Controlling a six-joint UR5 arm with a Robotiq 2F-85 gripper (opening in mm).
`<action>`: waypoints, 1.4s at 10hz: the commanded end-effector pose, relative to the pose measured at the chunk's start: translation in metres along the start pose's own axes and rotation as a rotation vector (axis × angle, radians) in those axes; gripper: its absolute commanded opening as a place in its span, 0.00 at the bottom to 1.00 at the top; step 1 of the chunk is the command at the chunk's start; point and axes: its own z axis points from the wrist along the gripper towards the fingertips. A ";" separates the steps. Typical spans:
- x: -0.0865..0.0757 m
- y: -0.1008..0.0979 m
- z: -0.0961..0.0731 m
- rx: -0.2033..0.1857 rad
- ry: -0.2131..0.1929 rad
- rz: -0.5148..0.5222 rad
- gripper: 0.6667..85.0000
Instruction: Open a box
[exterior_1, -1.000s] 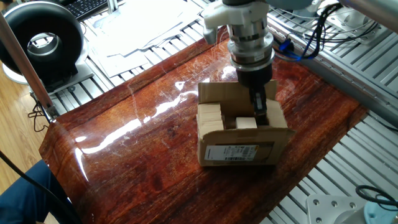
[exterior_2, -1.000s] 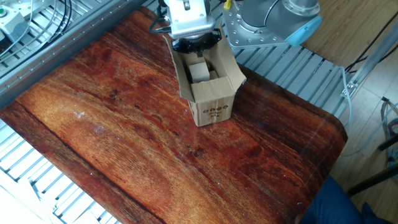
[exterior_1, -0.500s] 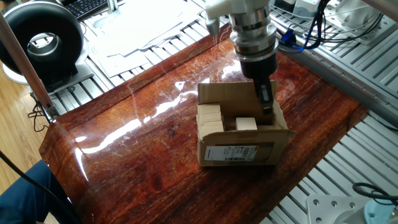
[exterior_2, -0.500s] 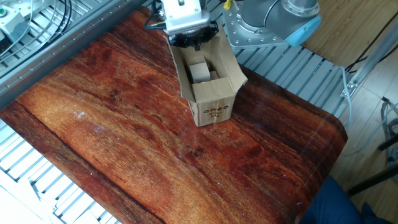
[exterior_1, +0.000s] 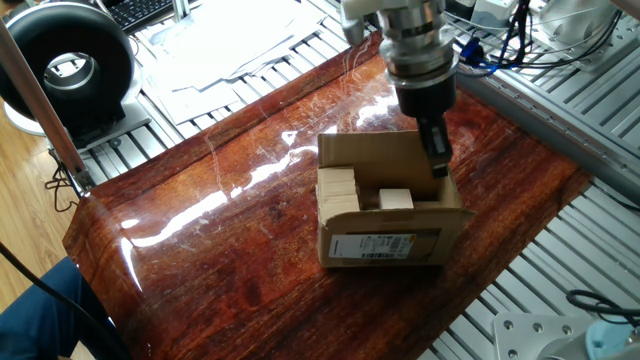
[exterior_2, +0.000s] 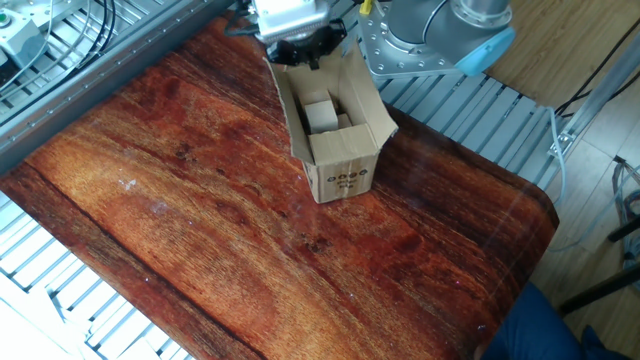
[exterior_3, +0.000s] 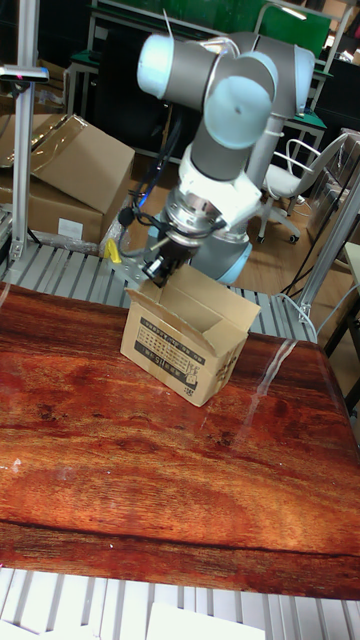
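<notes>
At 9 o'clock of the box (exterior_1: 390, 215), bare polished wood of the surface (exterior_1: 220, 240) is seen. The box is located right of centre on the surface, label side toward 6 o'clock, with its top flaps spread and pale wooden blocks (exterior_1: 365, 192) exposed inside. Over the last second the pincer (exterior_1: 438, 160) has been raised out of the box cavity and shifted toward 1 o'clock; it is now positioned at the far-right flap (exterior_1: 385, 155). Its fingers appear close together (whether anything is pinched cannot be determined). The opening step is judged essentially complete, and a withdrawal is indicated.
</notes>
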 end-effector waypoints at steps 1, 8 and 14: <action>0.017 -0.007 -0.007 0.016 -0.022 -0.042 0.00; 0.016 -0.041 0.030 0.148 -0.082 -0.080 0.00; -0.003 -0.058 0.040 0.197 -0.139 -0.072 0.00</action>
